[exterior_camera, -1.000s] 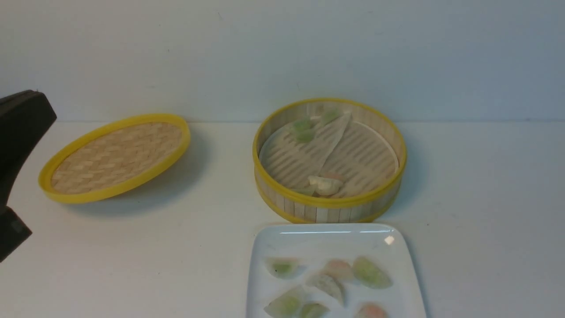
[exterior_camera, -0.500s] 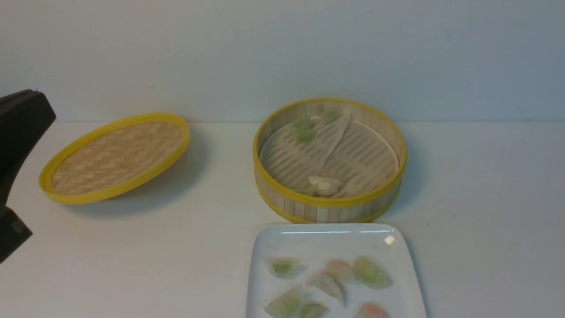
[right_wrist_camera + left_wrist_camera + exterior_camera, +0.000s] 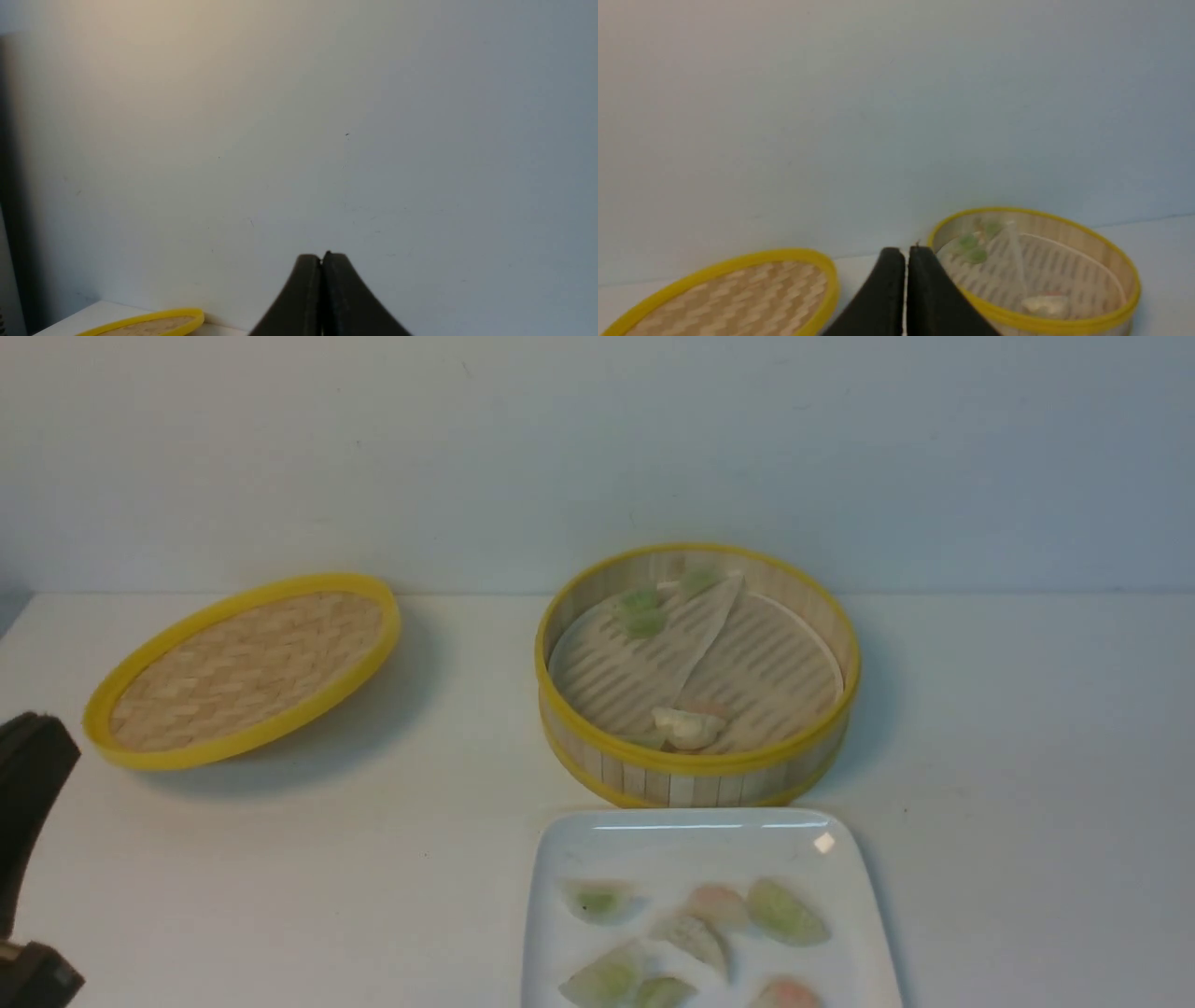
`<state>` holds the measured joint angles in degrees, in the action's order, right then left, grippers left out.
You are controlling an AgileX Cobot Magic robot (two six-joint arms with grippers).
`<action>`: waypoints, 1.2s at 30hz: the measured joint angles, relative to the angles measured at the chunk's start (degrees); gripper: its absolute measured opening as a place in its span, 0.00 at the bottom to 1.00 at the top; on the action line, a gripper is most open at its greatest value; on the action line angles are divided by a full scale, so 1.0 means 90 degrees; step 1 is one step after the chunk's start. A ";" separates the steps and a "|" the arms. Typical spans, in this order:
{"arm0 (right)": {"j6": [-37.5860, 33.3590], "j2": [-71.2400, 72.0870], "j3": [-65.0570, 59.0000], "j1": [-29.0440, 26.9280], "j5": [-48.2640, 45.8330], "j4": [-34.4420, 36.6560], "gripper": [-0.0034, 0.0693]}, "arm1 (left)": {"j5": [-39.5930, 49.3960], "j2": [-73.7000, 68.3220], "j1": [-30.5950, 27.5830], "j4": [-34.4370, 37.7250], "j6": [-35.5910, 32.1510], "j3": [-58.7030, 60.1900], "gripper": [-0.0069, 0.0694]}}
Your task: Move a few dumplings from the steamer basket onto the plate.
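Observation:
The steamer basket (image 3: 695, 767) stands mid-table with green dumplings (image 3: 642, 613) at its back and a whitish one (image 3: 689, 725) at its front. Just in front lies the white plate (image 3: 691, 840), holding several dumplings (image 3: 784, 912). My left gripper (image 3: 35, 726) sits low at the far left edge, well away from both. In the left wrist view the gripper (image 3: 906, 254) is shut and empty, with the basket (image 3: 1064, 323) beyond it. The right gripper (image 3: 322, 259) is shut, empty and faces the wall; it is outside the front view.
A flat woven lid with a yellow rim (image 3: 245, 667) lies tilted at the left, also seen as the lid (image 3: 738, 289) in the left wrist view and the lid (image 3: 154, 322) in the right wrist view. A pale wall closes the table's back.
My left arm has dropped lower at the left edge of the front view. The basket, plate, lid and dumplings have not moved.

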<state>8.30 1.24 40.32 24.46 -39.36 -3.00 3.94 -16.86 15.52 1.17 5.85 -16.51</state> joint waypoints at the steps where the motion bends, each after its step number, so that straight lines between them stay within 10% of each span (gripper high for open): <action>1: 0.0000 0.0000 0.0000 0.0000 0.0000 0.0000 0.03 | 0.0000 0.0030 -0.0031 0.0012 0.0000 0.0038 0.08; 13: 0.0000 0.0000 0.0000 0.0000 -0.0020 0.0000 0.03 | -0.0112 0.1817 -0.1483 0.0353 -0.0563 0.1967 0.08; 24: 0.0000 0.0000 0.0000 0.0000 -0.0026 0.0000 0.03 | 0.1892 0.1936 -0.1522 0.0281 -0.1000 0.2018 0.08; 36: 0.0000 0.0000 0.0000 0.0000 -0.0026 0.0000 0.03 | 0.1936 0.1936 -0.1522 0.0499 -0.1636 0.2018 0.08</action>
<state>8.30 1.24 40.32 24.46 -39.59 -3.00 21.36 0.57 1.82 5.67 -8.87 1.65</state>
